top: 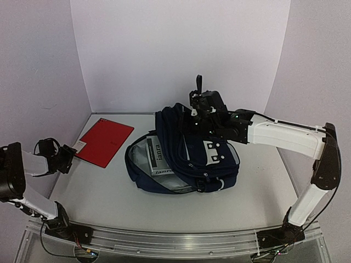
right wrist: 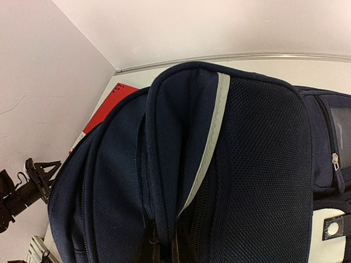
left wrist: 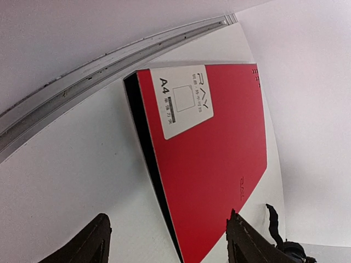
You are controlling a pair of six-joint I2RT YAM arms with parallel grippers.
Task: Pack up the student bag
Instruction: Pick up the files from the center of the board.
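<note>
Left gripper [top: 67, 155]: at the far left edge of the table [top: 137, 205], its fingers [left wrist: 90, 245] spread apart and holding nothing. From the wrist view, the near end of the red folder lies below the gap. I cannot tell whether it touches.

Red folder [top: 104, 141]: flat on the table at back left, close to the left wall [top: 38, 82] and apart from the bag. A white label [left wrist: 186, 101] marked "A4" sits at its near end.

Bag mouth: the main compartment gapes toward the left. A flat pale item with dark lettering [top: 159, 160] lies inside, partly covered by the navy fabric.

Student bag [top: 189, 150]: lies on its back at the middle of the table, with the grey front flap [top: 222, 154] facing up on the right side. Its upper rim is lifted off the pile.

Right gripper [top: 196, 113]: reaches in from the right above the bag, jaws pressed together on a fold of the navy rim. The wrist view shows the fabric drawn up tight between the fingertips.

Edges: the bag's back end lies near the back wall [top: 181, 55].

Open room: bare table runs from the bag forward to the metal rail [top: 164, 241], and there is more on the right beneath the right arm.
</note>
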